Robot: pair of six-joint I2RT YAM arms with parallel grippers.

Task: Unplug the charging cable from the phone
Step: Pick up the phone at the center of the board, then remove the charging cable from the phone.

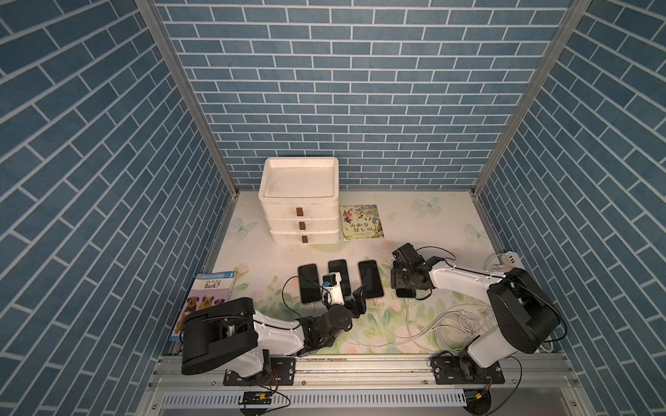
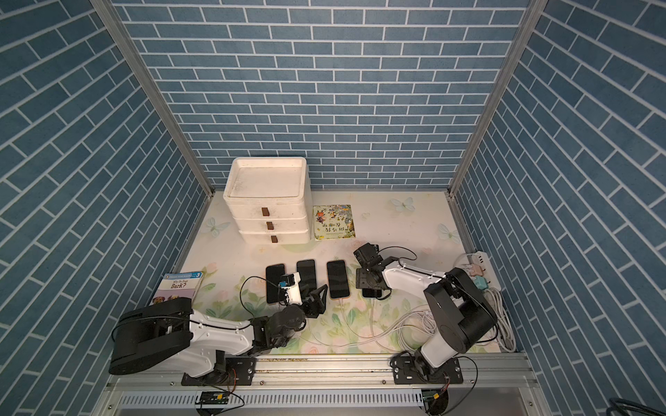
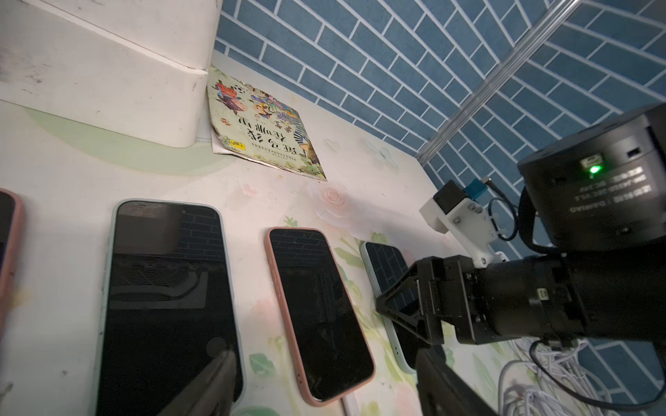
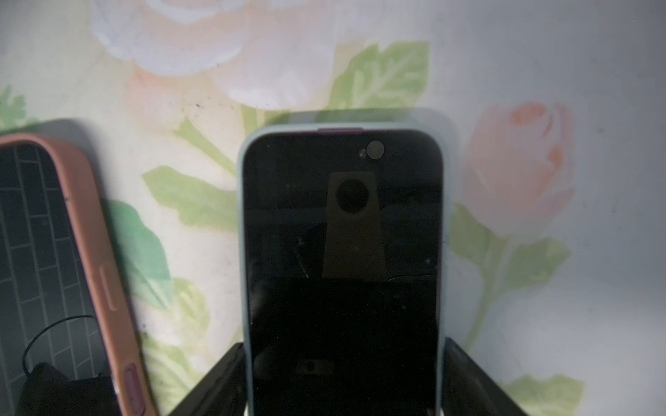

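Right gripper [image 4: 342, 344] flanks the pale-green-cased black phone [image 4: 342, 234], whether clamped I cannot tell; left gripper [image 3: 324, 354] hovers, jaws apart, near the pink-cased phone [image 3: 317, 309].

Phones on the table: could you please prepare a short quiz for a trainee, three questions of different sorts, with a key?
1. How many phones lie in a row on the table?
2. True or false: the right gripper straddles a mint-cased phone.
3. What lies beside the white drawer unit? A. a picture book B. a cup C. a laptop
Key: 1. four; 2. true; 3. A
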